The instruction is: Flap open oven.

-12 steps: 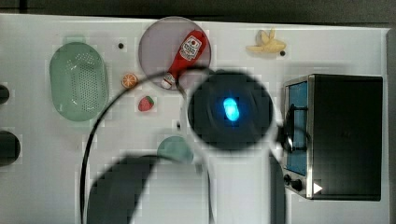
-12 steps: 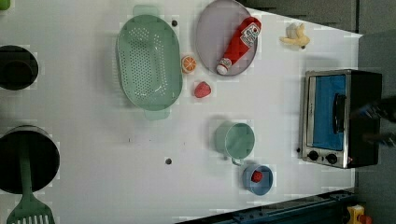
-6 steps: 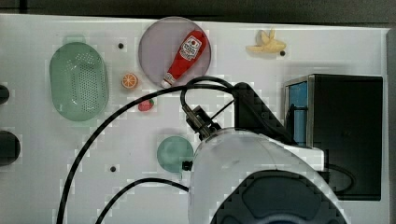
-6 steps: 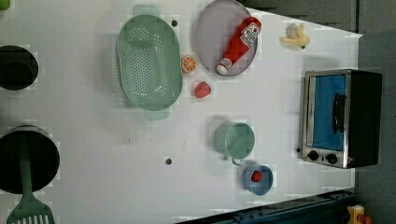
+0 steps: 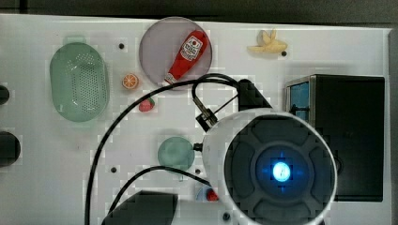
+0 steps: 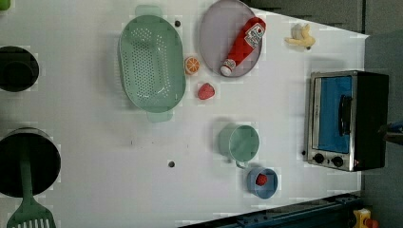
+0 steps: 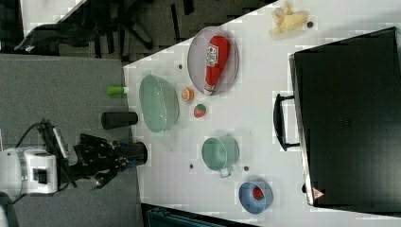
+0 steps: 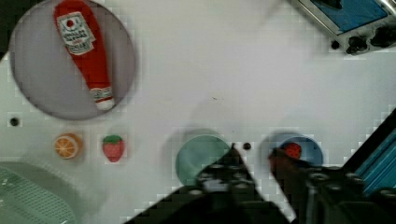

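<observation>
- Blue-tinted glass door of the oven (image 6: 335, 118) is shut; the oven sits at the table's (image 6: 95, 156) edge, on the left view's right.
- Gripper (image 8: 254, 161) holds nothing; its fingers are slightly parted.
- Risk: the thin bar handle (image 7: 280, 122) gives little purchase, so fingers may slip, or the pull may drag the oven.

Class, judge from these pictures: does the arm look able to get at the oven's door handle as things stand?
Probably yes. The handle on the shut oven door faces bare table; the green cup stands well clear.

Robot arm (image 5: 277, 171) beside oven (image 5: 347, 136)
</observation>
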Controlling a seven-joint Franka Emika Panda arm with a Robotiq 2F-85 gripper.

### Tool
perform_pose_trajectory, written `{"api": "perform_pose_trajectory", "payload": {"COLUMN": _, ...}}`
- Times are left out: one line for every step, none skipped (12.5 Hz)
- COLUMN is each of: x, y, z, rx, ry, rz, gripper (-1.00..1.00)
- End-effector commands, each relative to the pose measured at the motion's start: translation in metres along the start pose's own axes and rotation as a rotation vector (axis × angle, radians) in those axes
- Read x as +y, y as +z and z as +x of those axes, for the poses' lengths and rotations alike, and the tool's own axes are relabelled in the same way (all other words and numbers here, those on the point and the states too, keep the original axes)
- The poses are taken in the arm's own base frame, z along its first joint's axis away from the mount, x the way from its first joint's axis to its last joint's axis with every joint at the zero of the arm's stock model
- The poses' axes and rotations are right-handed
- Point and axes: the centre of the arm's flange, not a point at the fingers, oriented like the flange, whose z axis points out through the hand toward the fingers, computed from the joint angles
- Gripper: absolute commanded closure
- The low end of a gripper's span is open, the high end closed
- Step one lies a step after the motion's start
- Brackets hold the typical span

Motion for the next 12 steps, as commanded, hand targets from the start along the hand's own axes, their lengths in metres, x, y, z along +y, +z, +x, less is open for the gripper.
{"api": "perform_pose_trajectory", "payload": {"x": 0.011, "y": 0.007, "z": 0.011, "rx": -0.017, "ry": -0.007, "rz": -0.002, "gripper": 0.65}}
{"api": "perform_pose_trajectory", "payload": {"x": 0.014, "y": 0.017, "z": 0.015, "rx": -0.032, "ry": -0.016, "rz": -0.018, "gripper": 0.65}}
{"api": "perform_pose_trajectory", "payload": {"x": 0.016, "y": 0.027, "z": 0.017, "rx": -0.037, "ry": -0.041, "rz": -0.038, "gripper": 0.65}}
{"api": "perform_pose_trajectory", "payload": {"x": 0.018, "y": 0.037, "z": 0.021, "rx": -0.033, "ry": -0.082, "rz": -0.056, "gripper": 0.65}}
{"api": "perform_pose_trajectory", "payload": {"x": 0.021, "y": 0.047, "z": 0.025, "rx": -0.017, "ry": -0.139, "rz": -0.067, "gripper": 0.65}}
{"api": "perform_pose_trajectory", "payload": {"x": 0.024, "y": 0.056, "z": 0.031, "rx": 0.004, "ry": -0.207, "rz": -0.068, "gripper": 0.65}}
{"api": "perform_pose_trajectory", "payload": {"x": 0.029, "y": 0.064, "z": 0.04, "rx": 0.026, "ry": -0.266, "rz": -0.055, "gripper": 0.65}}
{"api": "perform_pose_trajectory", "payload": {"x": 0.036, "y": 0.072, "z": 0.05, "rx": 0.044, "ry": -0.313, "rz": -0.036, "gripper": 0.65}}
{"api": "perform_pose_trajectory", "payload": {"x": 0.045, "y": 0.081, "z": 0.06, "rx": 0.054, "ry": -0.35, "rz": -0.021, "gripper": 0.65}}
{"api": "perform_pose_trajectory", "payload": {"x": 0.056, "y": 0.09, "z": 0.071, "rx": 0.053, "ry": -0.384, "rz": -0.014, "gripper": 0.65}}
{"api": "perform_pose_trajectory", "payload": {"x": 0.068, "y": 0.099, "z": 0.084, "rx": 0.051, "ry": -0.424, "rz": -0.008, "gripper": 0.65}}
{"api": "perform_pose_trajectory", "payload": {"x": 0.078, "y": 0.107, "z": 0.096, "rx": 0.05, "ry": -0.478, "rz": -0.005, "gripper": 0.65}}
